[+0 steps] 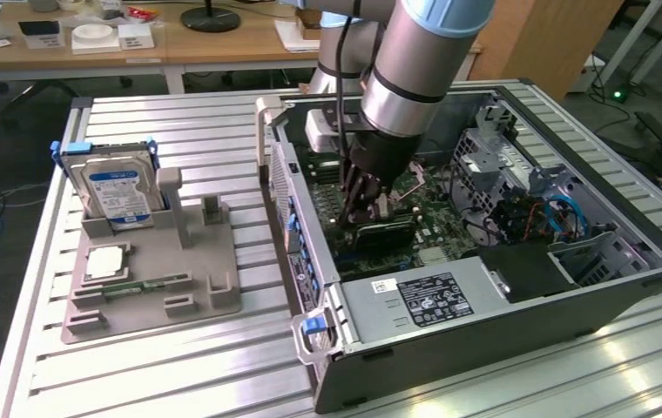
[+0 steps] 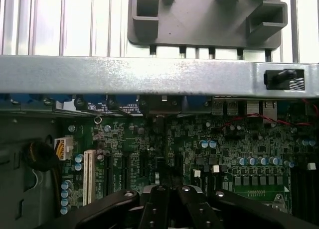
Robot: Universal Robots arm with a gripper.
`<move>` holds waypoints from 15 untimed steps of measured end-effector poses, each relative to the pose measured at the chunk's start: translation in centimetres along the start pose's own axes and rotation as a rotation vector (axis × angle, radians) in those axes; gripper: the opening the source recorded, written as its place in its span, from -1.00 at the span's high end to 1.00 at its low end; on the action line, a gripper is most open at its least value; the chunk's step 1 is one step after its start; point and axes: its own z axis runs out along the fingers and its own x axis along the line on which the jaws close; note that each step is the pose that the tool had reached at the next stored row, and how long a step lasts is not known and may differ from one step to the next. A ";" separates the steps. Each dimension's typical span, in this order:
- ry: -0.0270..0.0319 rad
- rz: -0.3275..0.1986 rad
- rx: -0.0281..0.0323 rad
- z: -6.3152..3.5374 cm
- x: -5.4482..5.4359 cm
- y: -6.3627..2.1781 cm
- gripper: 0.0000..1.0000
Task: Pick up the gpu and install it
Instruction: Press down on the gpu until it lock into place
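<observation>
Motherboard-deep in the open grey metal computer case [image 1: 610, 292] at centre frame, your dark-fingered gripper [image 1: 366, 207] stands with its fingers together, reaching down from the silver arm [image 1: 424, 70]. Directly below the fingertips, the thin dark rectangular gpu card [image 1: 383, 233] sits on edge against the green motherboard [image 1: 442, 228], so you can judge the pick-up done and the card brought to its slot. The closed fingers do not clamp the card; whether they press on its top edge cannot be told, nor whether the card is fully seated. In the wrist view, the black fingers [image 2: 169, 204] at lower centre point over the motherboard's [image 2: 224, 144] expansion slots, with the case's silvery rear wall [image 2: 149, 74] running across the middle of the frame.

At left in the exterior view, the grey plastic parts holder [image 1: 151, 292] carries the boxy silver hard drive with a blue-and-white label [image 1: 119, 193] and a narrow green memory stick [image 1: 145, 286]; its gpu place looks vacated.

Room is tight. The case wall rises just left of the gripper, the drive cage [image 1: 505, 161] stands to its right, and the labelled power supply [image 1: 424, 296] lies below in frame. Straight up looks your only open way.
</observation>
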 end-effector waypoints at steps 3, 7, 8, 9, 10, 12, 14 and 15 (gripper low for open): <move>-0.0002 0.000 0.0002 0.23 0.0 -0.02 0.79; -0.0108 -0.001 0.0018 -0.13 0.0 0.00 0.79; -0.0115 -0.001 0.0010 -0.43 0.0 0.05 0.79; -0.0133 -0.002 0.0009 -0.66 0.0 0.08 0.79; -0.0161 -0.002 0.0014 -0.81 -0.1 0.10 0.79; -0.0205 -0.003 0.0037 -0.94 -0.1 0.13 0.79; -0.0206 -0.003 0.0041 -0.94 -0.1 0.13 0.79; -0.0206 -0.003 0.0040 -0.94 -0.1 0.13 0.79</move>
